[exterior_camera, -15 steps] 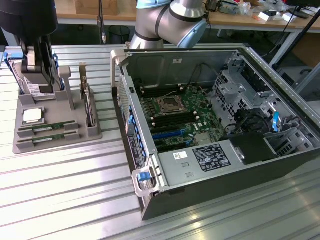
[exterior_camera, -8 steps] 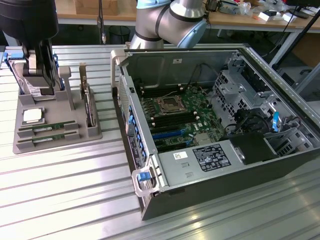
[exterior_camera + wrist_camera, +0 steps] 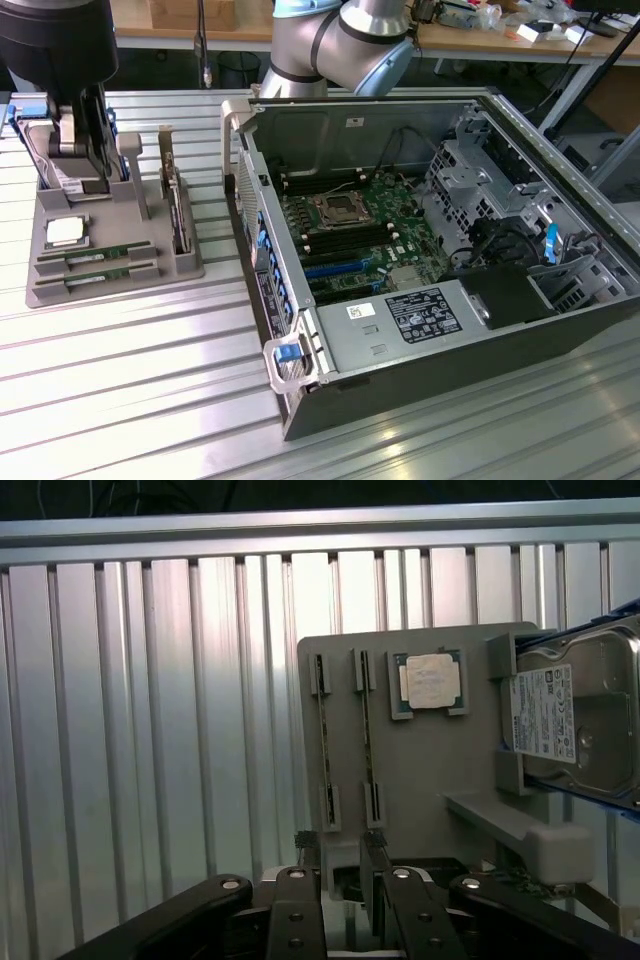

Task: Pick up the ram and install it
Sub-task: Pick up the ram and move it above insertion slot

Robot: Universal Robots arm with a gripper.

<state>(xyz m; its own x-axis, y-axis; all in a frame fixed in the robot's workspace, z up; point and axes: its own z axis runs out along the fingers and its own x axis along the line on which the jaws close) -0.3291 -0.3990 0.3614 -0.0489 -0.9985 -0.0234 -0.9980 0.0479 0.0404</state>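
Ram [image 3: 88, 254] half-sunk in tray [image 3: 110, 222] slot

Over grey plastic holder [image 3: 140, 232]: black gripper [image 3: 80, 165]. In its slots: two long narrow green ram sticks [image 3: 88, 255]. Alongside: open black computer case [image 3: 420, 390].

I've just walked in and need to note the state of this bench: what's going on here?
A robot arm's gripper, open and empty, hangs over the far end of a grey parts tray that sits beside an open computer case. Both ram sticks lie in the tray's slots, so none has been picked up or installed yet.
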